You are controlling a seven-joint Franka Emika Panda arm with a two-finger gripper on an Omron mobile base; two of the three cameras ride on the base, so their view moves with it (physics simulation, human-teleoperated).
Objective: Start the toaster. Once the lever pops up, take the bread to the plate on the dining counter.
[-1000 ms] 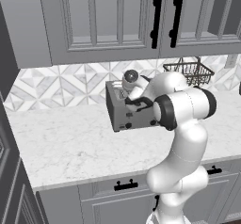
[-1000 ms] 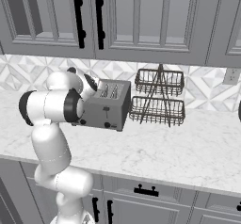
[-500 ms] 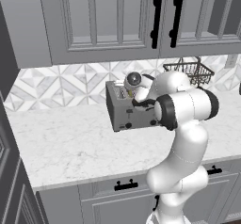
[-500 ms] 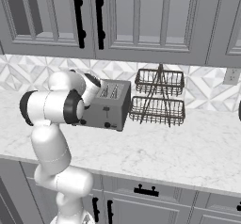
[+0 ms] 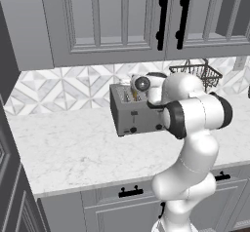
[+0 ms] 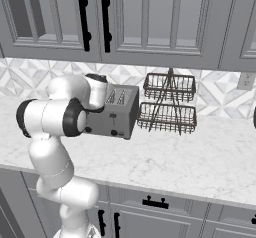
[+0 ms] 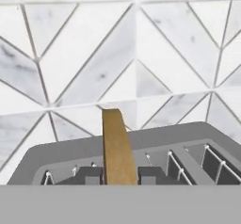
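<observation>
Claw [image 7: 119, 176] over the toaster [image 7: 141, 155] — fingertips [image 7: 89, 175] tight on the upright bread [image 7: 116, 148].

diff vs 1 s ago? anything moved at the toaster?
The hand has shifted slightly over the top of the toaster, and the gripper now stands with its finger tips either side of the bread, which sticks up out of a slot. Whether it grips yet is unclear. Toaster, wire basket rack and base stayed put.

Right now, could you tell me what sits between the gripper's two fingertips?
In the hand view, the bread stands edge-on between the fingertips, rising from a slot of the toaster.
</observation>
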